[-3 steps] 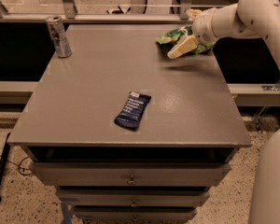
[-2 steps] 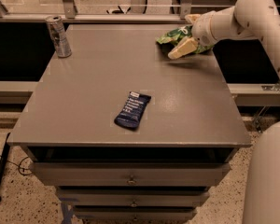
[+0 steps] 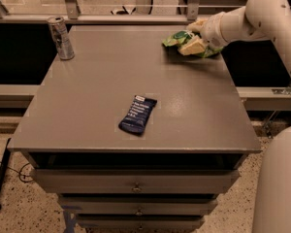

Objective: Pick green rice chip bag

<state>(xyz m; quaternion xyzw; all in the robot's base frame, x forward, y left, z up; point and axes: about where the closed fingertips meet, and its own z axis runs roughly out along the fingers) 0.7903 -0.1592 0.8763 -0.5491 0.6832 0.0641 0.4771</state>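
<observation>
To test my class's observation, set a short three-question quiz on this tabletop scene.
1. True or false: the tool is at the green rice chip bag, near the table's far right corner.
2. Fill in: the silver can stands upright at the far ____ corner.
3. Which lies nearest the front edge? A) silver can B) navy bar wrapper C) green rice chip bag
Key: 1 true; 2 left; 3 B.

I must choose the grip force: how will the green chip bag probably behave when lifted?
The green rice chip bag looks crinkled and puffy, so it is probably light and would deform rather than stay stiff. Its wrinkled film may slip in a weak grip. The gripper is at it, near the far right corner of the table.
</observation>
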